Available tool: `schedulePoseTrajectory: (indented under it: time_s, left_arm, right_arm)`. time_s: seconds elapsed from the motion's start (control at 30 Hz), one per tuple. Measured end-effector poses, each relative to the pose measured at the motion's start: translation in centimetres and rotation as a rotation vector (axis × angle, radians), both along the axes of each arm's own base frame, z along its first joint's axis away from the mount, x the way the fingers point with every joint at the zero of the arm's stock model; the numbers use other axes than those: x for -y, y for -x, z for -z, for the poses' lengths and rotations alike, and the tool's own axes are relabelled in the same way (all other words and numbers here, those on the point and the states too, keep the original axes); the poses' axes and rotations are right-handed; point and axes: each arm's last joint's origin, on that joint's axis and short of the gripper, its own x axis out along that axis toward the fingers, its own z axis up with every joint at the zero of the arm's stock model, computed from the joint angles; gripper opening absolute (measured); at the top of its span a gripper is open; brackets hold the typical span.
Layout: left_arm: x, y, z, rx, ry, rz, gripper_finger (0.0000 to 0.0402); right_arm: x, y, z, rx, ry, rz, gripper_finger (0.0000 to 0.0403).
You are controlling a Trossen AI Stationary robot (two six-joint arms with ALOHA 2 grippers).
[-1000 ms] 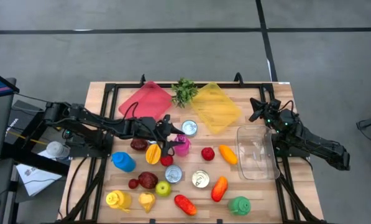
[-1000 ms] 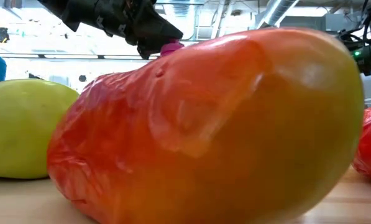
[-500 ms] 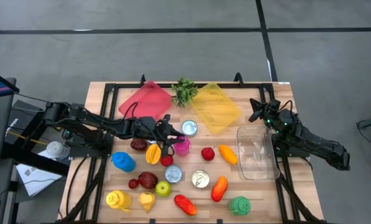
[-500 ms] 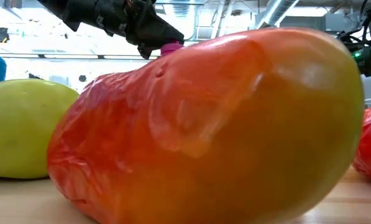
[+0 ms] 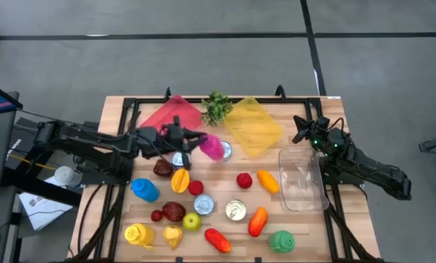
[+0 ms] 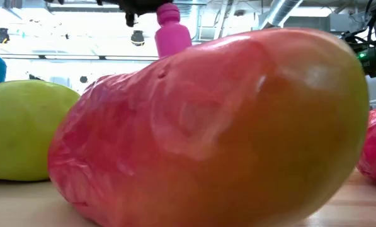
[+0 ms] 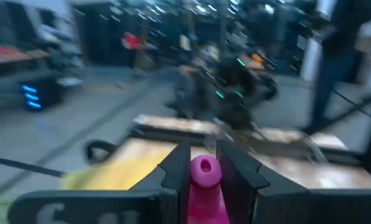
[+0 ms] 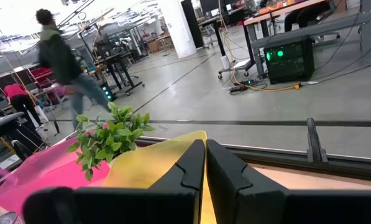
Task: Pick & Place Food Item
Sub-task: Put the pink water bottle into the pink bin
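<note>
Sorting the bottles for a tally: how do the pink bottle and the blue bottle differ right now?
The pink bottle is held in the left gripper, clear of the table; the blue bottle lies on the table, untouched. The pink one is over the table's far half, the blue one nearer the left edge. Both are small, single-coloured plastic bottles.

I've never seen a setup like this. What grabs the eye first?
Probably the left claw, shut on a bright pink bottle and holding it in the air above a wooden table strewn with colourful toy food. In the low view one red-orange fruit sits so close that it nearly fills the picture. The right claw waits shut at the table's right side, by a clear bin.
</note>
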Motion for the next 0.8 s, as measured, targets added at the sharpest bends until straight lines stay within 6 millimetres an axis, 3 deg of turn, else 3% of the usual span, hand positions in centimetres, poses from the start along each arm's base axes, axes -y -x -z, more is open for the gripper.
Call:
schedulePoseTrajectory:
  time_s: [0.23, 0.67, 0.8]
  left_arm:
    - [-2.0, 1.8, -1.4, 0.017, -0.059, -0.335, 0.0048]
    - [-7.8, 2.7, 0.1, -0.121, -0.039, -0.64, 0.0049]
    - [-9.5, 3.5, 0.9, -0.154, 0.036, -0.714, 0.0049]
  right_arm:
    - [0.0, 0.0, 0.0, 0.0, 0.0, 0.0, 0.0013]
    - [0.0, 0.0, 0.0, 0.0, 0.0, 0.0, 0.0013]
    - [0.0, 0.0, 0.0, 0.0, 0.0, 0.0, 0.0013]
